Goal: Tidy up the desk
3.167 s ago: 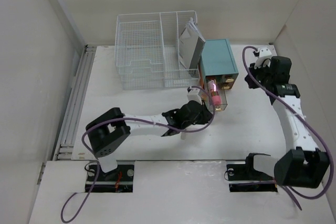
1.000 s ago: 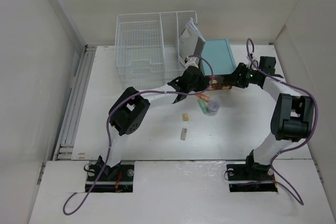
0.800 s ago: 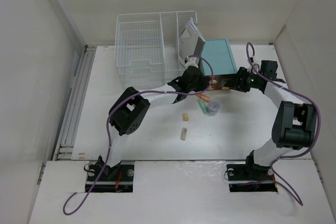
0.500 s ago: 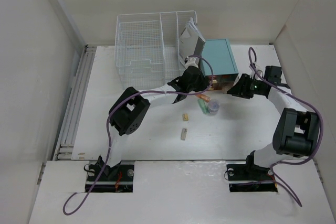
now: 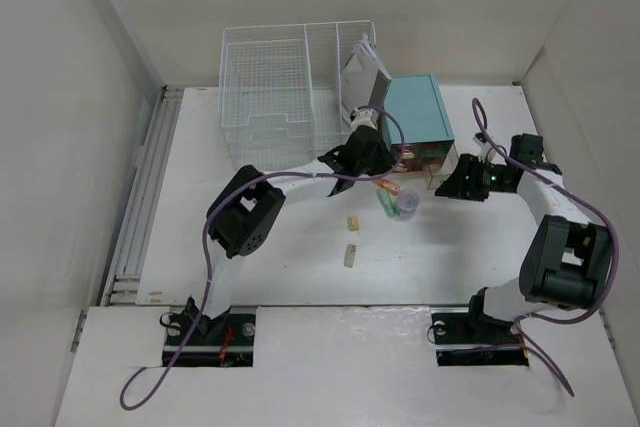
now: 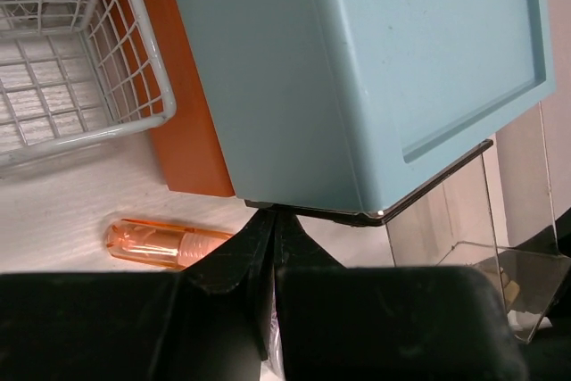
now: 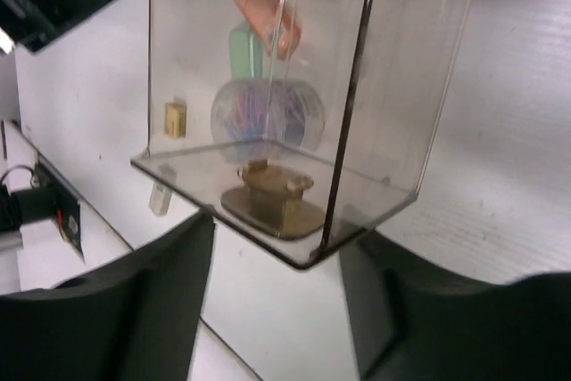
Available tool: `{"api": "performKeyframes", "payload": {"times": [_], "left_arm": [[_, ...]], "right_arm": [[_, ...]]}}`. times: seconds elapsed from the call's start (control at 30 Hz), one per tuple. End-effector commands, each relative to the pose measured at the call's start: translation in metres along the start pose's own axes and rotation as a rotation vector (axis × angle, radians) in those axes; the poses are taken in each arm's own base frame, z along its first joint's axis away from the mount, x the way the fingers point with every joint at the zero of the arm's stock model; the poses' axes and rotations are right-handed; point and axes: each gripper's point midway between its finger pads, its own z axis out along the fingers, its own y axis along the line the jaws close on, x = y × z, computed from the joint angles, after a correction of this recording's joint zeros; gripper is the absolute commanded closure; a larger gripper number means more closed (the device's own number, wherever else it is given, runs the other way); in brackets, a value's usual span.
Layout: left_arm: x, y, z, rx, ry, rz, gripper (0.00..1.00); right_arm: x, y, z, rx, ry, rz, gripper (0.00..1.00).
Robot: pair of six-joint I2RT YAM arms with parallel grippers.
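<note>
**Overhead and wrist views.** The desk [image 5: 440, 247], a matte white surface, extended beneath both arms and everything else in view. Along its far edge stood a wire-mesh basket [image 5: 270, 97], with a teal drawer box [image 5: 420, 112] just beside it on the right. The left fingers [image 6: 223, 260] were clenched together, their tips at the box's lower front edge, near an orange tube [image 6: 165, 243] lying on the surface. The right fingers [image 7: 169, 301] were released and spread wide below a clear drawer [image 7: 285, 86] projecting from the box front. Their tips stopped just short of the drawer's brass knob [image 7: 268, 195].
</note>
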Motion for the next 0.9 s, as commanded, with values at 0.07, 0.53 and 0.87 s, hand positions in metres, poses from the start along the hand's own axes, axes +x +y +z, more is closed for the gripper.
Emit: {"api": "performKeyframes", "payload": {"times": [0.07,0.53,0.87], "left_arm": [[-0.037,-0.03,-0.014,0.063,-0.087,0.025,0.97],[-0.005,-0.064,-0.082,0.114,-0.052,0.164,0.39],[0.079,-0.019,-0.081,-0.056,0.162,0.479,0.28]], "right_arm": [[0.014,0.016,-0.013,-0.06,0.025,-0.084,0.29],[0.012,0.06,-0.036,-0.2,-0.004,-0.212,0.25],[-0.009,0.108,-0.069,-0.308,-0.074,-0.42,0.82]]}}
